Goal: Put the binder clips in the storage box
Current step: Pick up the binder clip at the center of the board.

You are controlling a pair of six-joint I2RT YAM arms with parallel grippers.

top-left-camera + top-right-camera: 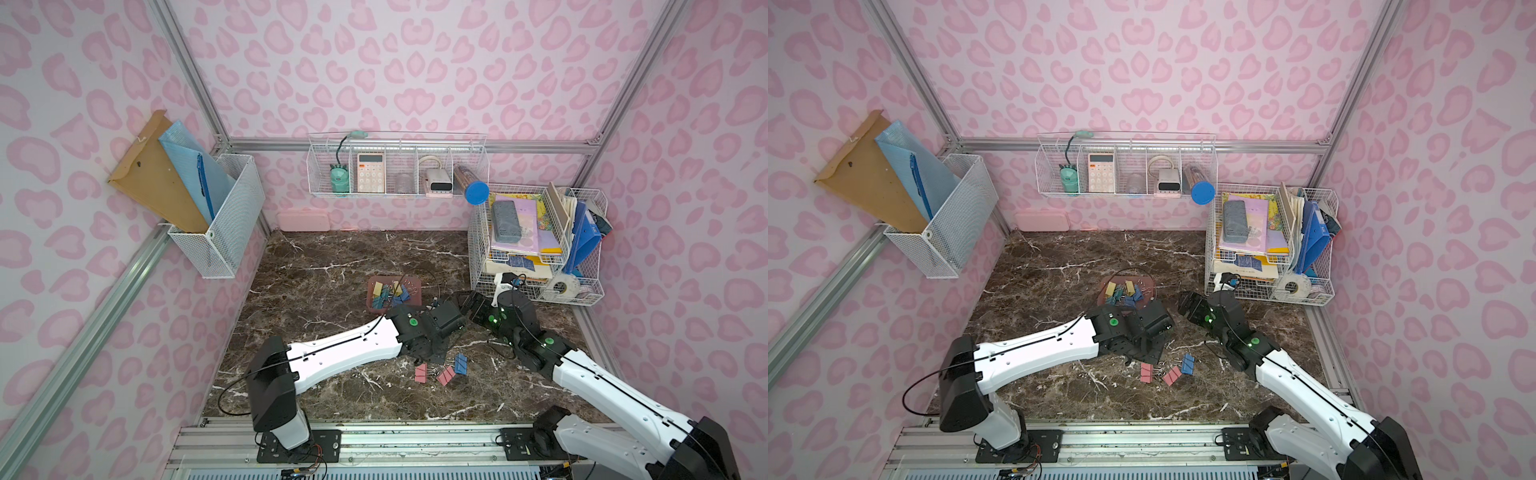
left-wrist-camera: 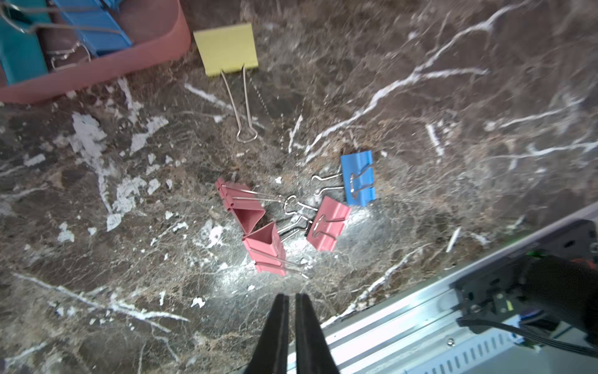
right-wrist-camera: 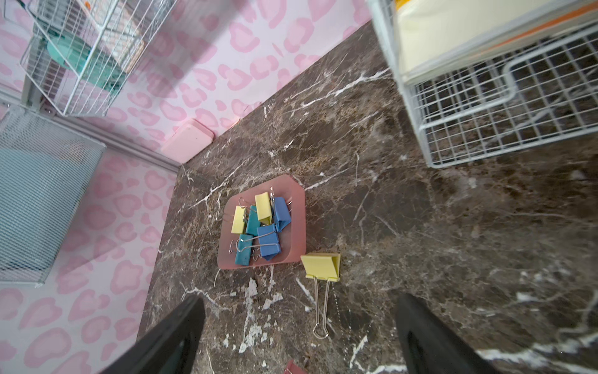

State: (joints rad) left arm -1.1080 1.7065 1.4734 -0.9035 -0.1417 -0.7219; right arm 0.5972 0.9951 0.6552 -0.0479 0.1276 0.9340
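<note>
Desk clutter rings a dark marble tabletop [image 1: 332, 257] under pink leopard-print walls [image 1: 415, 62].
A wire shelf [image 1: 318, 174] on the back wall holds a teal lamp [image 1: 340, 178], a calculator [image 1: 370, 172] and a blue-capped tube [image 1: 476, 192]; a mesh bin [image 1: 232, 216] at the side carries a brown envelope [image 1: 162, 187] and blue folder [image 1: 195, 166]; a pale pink case [image 1: 304, 220] rests at the table's back edge; stacked wire trays [image 1: 478, 249] hold papers [image 1: 528, 232], a grey pouch [image 1: 508, 221] and a tape roll [image 1: 562, 286].
</note>
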